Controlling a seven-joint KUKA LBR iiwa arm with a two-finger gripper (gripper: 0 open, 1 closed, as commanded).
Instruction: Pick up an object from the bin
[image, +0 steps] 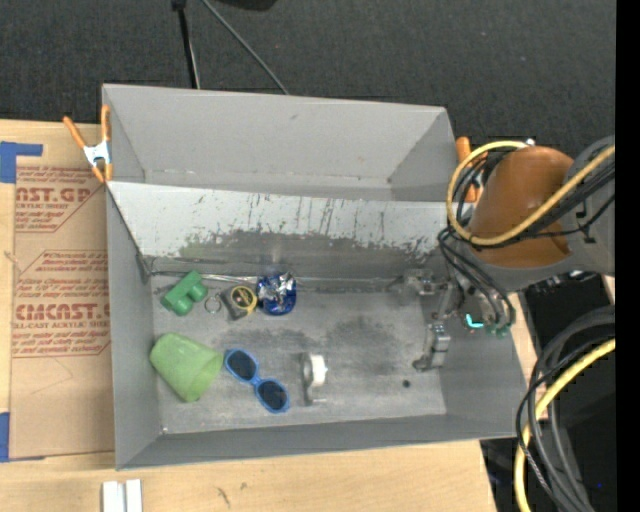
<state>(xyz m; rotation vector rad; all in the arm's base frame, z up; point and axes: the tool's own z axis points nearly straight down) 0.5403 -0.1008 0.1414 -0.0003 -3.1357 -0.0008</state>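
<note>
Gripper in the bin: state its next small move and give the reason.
Probably a shift toward the view's left. The gripper is over bare floor at the right end of the bin. The nearest thing is the small white roll, and the blue sunglasses lie beyond it.

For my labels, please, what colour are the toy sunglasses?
The sunglasses are blue, clearest in the camera view.

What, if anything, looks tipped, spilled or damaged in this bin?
The light green cup lies on its side near the lower left corner of the bin, beside the blue sunglasses. The far wall is heavily scuffed. The gripper hangs over bare floor at the right, apart from every thing.
</note>
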